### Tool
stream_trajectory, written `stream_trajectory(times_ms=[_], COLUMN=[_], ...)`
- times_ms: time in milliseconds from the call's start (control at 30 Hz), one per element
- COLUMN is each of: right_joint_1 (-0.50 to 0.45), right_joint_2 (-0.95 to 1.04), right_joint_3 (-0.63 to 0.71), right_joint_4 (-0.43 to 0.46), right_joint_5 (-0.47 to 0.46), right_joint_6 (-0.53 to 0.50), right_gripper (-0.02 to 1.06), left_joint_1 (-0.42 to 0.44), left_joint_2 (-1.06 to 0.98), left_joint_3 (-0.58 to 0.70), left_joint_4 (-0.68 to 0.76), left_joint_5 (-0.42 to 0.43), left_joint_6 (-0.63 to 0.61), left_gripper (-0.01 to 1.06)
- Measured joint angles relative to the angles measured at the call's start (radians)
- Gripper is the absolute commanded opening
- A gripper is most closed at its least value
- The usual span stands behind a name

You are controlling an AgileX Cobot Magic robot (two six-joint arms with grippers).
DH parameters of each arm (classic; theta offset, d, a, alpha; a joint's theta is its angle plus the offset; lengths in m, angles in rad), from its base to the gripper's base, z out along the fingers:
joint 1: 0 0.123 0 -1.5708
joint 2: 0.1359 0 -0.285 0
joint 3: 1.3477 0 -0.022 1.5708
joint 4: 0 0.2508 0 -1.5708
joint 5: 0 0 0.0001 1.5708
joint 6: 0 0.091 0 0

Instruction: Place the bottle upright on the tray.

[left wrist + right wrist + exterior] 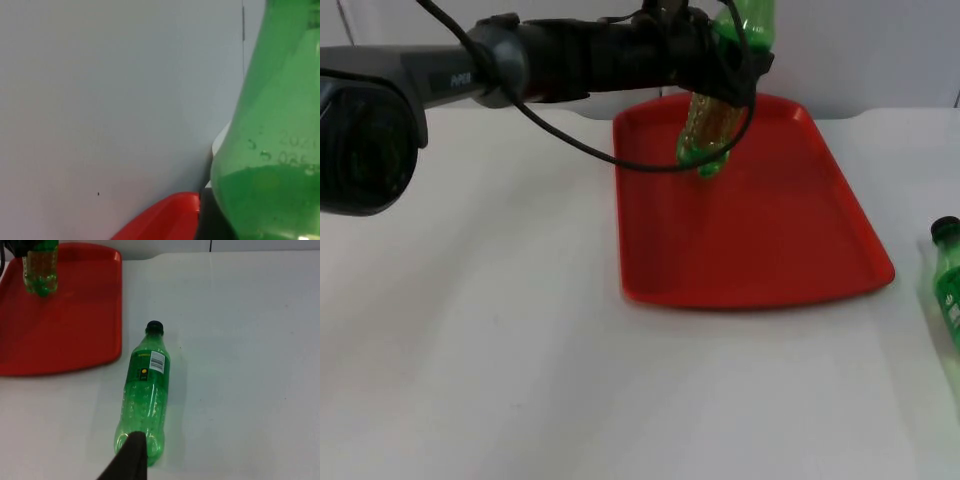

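The left gripper (725, 75) reaches in over the far part of the flat red plastic tray (790, 250), its fingers clenched around the middle of a green plastic bottle with a yellowish label (712, 125); the bottle hangs roughly upright between them, its base low over the tray's far-left area, though whether it touches the tray floor I cannot tell; the left wrist view looks past the bottle's green shoulder (272, 150) to the tray's red rim (165, 217) and the grey partition wall (110, 100). A second green plastic bottle with a black cap (144, 395) lies on its side on the white tabletop (500, 330), just right of the tray, cap pointing away from the right gripper; one black finger (131, 460) overlaps its base, and whether the right gripper's fingers are spread or closed I cannot tell.
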Motion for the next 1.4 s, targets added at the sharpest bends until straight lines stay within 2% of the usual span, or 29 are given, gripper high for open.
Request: stream_trajectory(times_ms=[733,833,967,1000,1100,1200,1400], right_joint_1=[0.0,0.0,0.0,0.0,0.0,0.0,0.0], right_joint_2=[0.0,0.0,0.0,0.0,0.0,0.0,0.0], right_joint_3=[0.0,0.0,0.0,0.0,0.0,0.0,0.0], right_joint_4=[0.0,0.0,0.0,0.0,0.0,0.0,0.0], right_joint_5=[0.0,0.0,0.0,0.0,0.0,0.0,0.0], right_joint_6=[0.0,0.0,0.0,0.0,0.0,0.0,-0.002], right_gripper=[1.05,1.05,1.05,1.05,1.05,1.05,1.05], left_joint_1=[0.005,0.005,0.006,0.009,0.017,0.024,0.057], left_joint_2=[0.016,0.016,0.016,0.016,0.017,0.017,0.017], left_joint_3=[-0.002,-0.002,-0.002,-0.002,-0.002,-0.002,-0.002], left_joint_4=[0.0,0.0,0.0,0.0,0.0,0.0,0.0], left_joint_5=[0.049,0.049,0.049,0.051,0.077,0.091,0.182], left_joint_6=[-0.004,-0.004,-0.005,-0.007,-0.009,-0.011,-0.015], left_gripper=[0.0,0.07,0.35,0.35,0.53,0.55,0.55])
